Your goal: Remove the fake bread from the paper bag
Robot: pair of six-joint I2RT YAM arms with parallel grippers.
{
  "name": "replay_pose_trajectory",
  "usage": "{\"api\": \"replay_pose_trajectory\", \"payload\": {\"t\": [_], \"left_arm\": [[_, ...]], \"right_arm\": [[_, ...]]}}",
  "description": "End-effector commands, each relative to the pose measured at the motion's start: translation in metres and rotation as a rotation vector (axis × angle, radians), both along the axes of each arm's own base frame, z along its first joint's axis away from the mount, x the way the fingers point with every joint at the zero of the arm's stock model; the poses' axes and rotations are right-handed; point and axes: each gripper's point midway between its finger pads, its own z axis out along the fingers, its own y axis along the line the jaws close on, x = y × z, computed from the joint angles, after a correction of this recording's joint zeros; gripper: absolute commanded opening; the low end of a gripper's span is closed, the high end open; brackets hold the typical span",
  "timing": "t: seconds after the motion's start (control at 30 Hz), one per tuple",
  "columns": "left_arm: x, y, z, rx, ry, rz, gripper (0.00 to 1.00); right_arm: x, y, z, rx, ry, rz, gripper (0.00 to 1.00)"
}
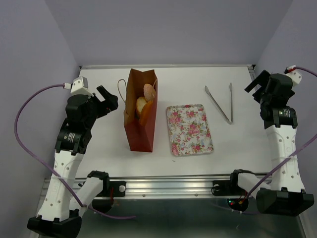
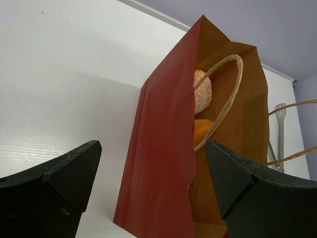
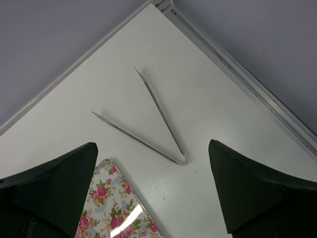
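Observation:
The red-brown paper bag point(image 1: 141, 119) stands on the white table left of centre, its mouth open. Inside it I see fake bread: a round tan bun point(image 1: 149, 91), a pale piece point(image 1: 141, 104) and an orange loaf point(image 1: 147, 115). In the left wrist view the bag point(image 2: 163, 168) fills the middle, with the bun point(image 2: 202, 91) and an orange piece point(image 2: 202, 132) behind a cord handle point(image 2: 225, 99). My left gripper point(image 1: 106, 99) is open and empty, just left of the bag. My right gripper point(image 1: 257, 82) is open and empty at the far right.
A floral tray point(image 1: 189, 129) lies right of the bag and shows in the right wrist view point(image 3: 116, 213). Metal tongs point(image 1: 221, 102) lie right of the tray, left of my right gripper point(image 3: 151, 163). The table's back rail point(image 3: 237, 74) runs close by.

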Motion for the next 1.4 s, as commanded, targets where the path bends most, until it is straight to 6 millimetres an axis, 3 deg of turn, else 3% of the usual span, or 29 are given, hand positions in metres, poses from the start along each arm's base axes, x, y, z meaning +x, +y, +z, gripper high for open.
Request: {"api": "replay_pose_trajectory", "payload": {"t": [0.0,0.5,0.63,0.77,0.83,0.93,1.0,1.1,1.23,1.27,1.37], "left_arm": [[-0.003,-0.011,0.03,-0.015,-0.103,-0.074,0.99],[0.001,-0.048,0.034,0.007,-0.08,-0.224,0.99],[0.003,-0.069,0.025,0.028,-0.049,-0.257,0.99],[0.022,-0.048,0.005,0.061,0.031,-0.072,0.99],[0.03,-0.027,-0.004,0.095,0.077,0.066,0.99],[0.05,-0.027,-0.011,0.14,0.121,0.1,0.99],[0.056,-0.04,-0.013,0.129,0.119,0.045,0.9],[0.061,-0.063,-0.019,0.12,0.109,-0.063,0.84],[0.062,-0.069,-0.029,0.138,0.125,-0.085,0.7],[0.062,-0.066,-0.031,0.146,0.132,-0.071,0.63],[0.064,-0.054,-0.04,0.193,0.176,-0.013,0.29]], "right_arm": [[0.006,0.002,0.018,-0.001,-0.065,0.011,1.0],[0.014,0.013,0.003,0.027,-0.074,0.074,1.0],[0.02,0.019,-0.001,0.032,-0.066,0.111,1.0],[0.022,0.022,-0.009,0.036,-0.046,0.13,1.0],[0.023,0.022,-0.012,0.036,-0.035,0.14,1.0],[0.024,0.023,-0.017,0.028,-0.018,0.15,1.0],[0.024,0.023,-0.019,0.027,-0.013,0.149,1.0],[0.025,0.021,-0.023,0.019,0.003,0.149,1.0],[0.031,0.027,-0.033,0.029,0.031,0.191,1.0],[0.033,0.028,-0.035,0.028,0.041,0.196,1.0],[0.036,0.028,-0.042,0.034,0.064,0.197,1.0]]}}
